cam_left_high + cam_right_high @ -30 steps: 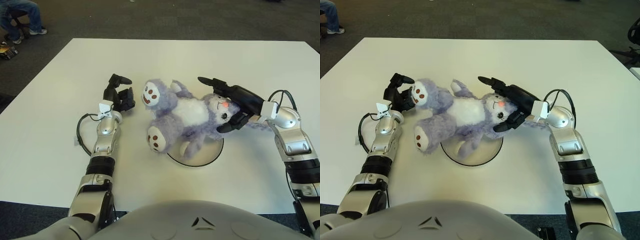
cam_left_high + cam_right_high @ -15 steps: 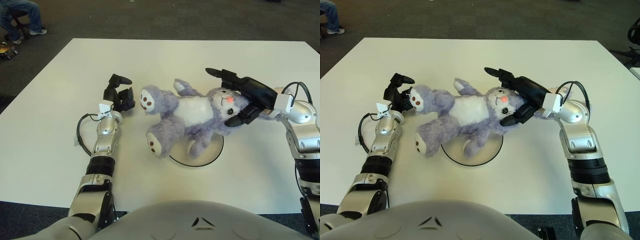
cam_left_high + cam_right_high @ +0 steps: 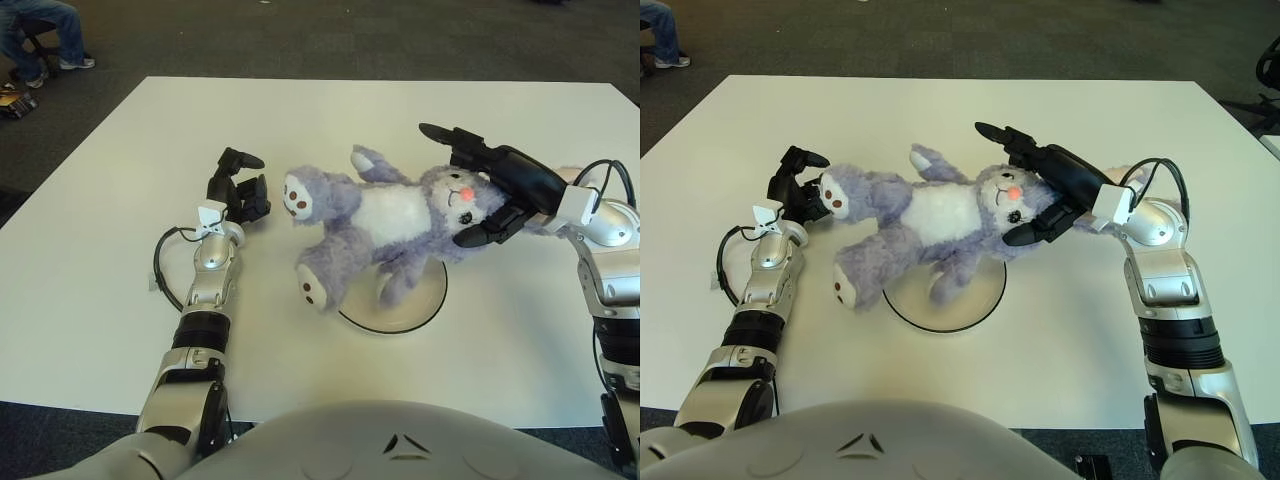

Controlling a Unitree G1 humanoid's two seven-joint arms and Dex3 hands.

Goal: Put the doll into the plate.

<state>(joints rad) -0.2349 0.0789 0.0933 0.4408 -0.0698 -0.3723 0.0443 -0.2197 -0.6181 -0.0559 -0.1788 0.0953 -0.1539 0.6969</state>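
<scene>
A purple plush doll (image 3: 385, 215) with a white belly lies on its back across the white table (image 3: 100, 300), head to the right and feet to the left. Its lower body and one arm hang over a white plate (image 3: 420, 310) with a dark rim, near the table's middle. My right hand (image 3: 468, 190) is partly open around the doll's head, with fingers over the top and the thumb under the chin, holding the head up. My left hand (image 3: 240, 185) rests on the table just left of the doll's upper foot, with relaxed fingers that hold nothing.
A black cable (image 3: 160, 265) loops beside my left forearm. A seated person's legs (image 3: 40, 30) show on the dark carpet beyond the table's far left corner. The table's front edge runs close to my body.
My right hand has pulled the doll's head to the right and a little farther away, while the feet have stayed about where they were. My left hand has not moved.
</scene>
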